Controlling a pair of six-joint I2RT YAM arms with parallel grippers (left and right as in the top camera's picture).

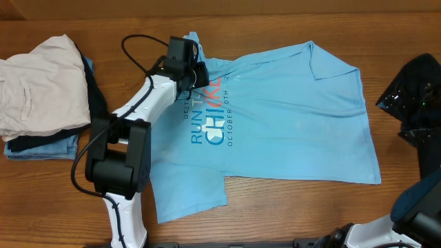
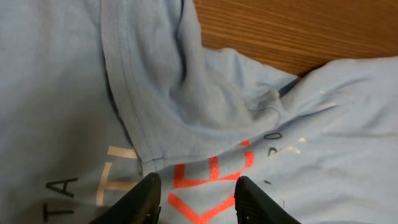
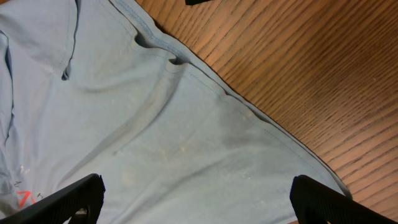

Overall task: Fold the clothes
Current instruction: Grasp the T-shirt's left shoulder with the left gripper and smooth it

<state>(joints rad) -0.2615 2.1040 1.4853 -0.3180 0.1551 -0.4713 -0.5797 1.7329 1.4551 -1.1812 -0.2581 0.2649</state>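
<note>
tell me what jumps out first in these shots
The blue T-shirt lies spread across the middle of the table, with blue and red-orange lettering on its chest. The left gripper hangs open just above that print, beside a bunched fold of the shirt. A cream garment tops a pile at the table's edge, on the left arm's side.

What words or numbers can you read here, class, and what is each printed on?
"RUN T": mostly blue, on the T-shirt chest; the left gripper hides the rest.
"CHI": blue, then red-orange letters, partly hidden.
"OCTOBER": small dark print beside it; the date after is too small to read.
Small dark line beside "RUN": starts "DELT".
</note>
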